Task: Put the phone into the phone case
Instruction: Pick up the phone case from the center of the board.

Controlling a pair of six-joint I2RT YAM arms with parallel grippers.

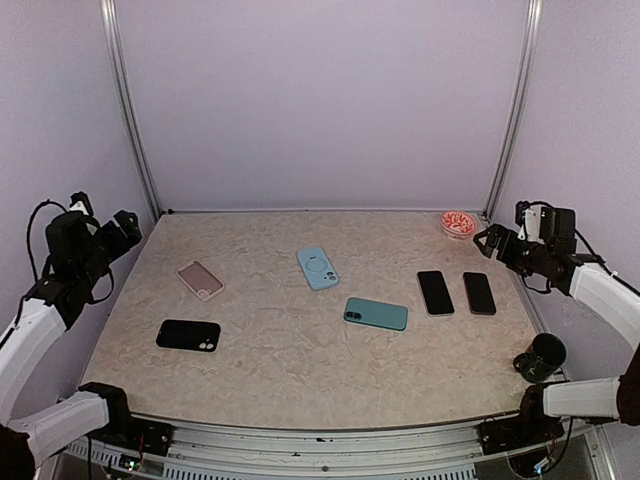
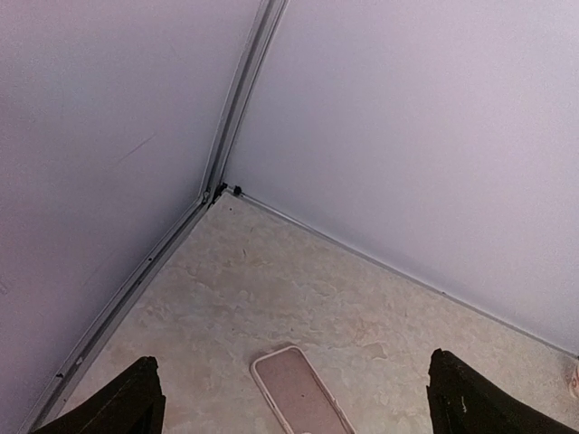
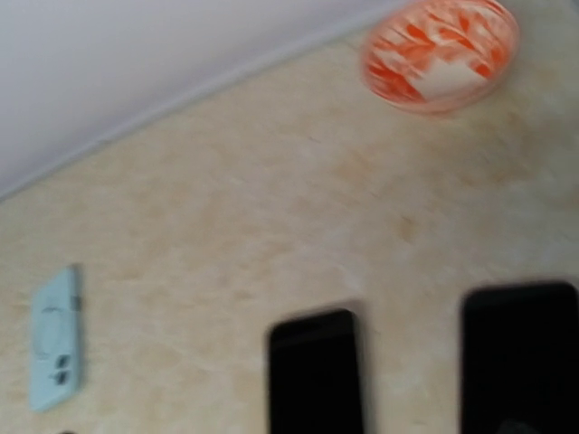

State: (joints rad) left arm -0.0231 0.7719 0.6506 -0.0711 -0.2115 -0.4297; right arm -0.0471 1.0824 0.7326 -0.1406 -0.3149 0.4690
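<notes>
Top, left-wrist and right-wrist views of the table, with places given relative to the blue case, which lies back up near the middle.

Two dark phones lie flat, side by side and not touching, to the right of the blue case: the left phone and the right phone. Both are clear of either gripper. The pink case lies well to the left of the blue case; the left-wrist view shows its raised rim facing up. A teal item lies just in front of and to the right of the blue case, and a black item lies in front and well to the left. Both show camera lenses; whether each is a phone or a case cannot be told. A red-and-white dish sits behind and far to the right, by the back wall.

The left gripper hangs at the left edge, beyond the pink case. Its fingers are spread wide with nothing between them. The right gripper hangs at the right edge, just beside the dish, jaws parted and holding nothing.
</notes>
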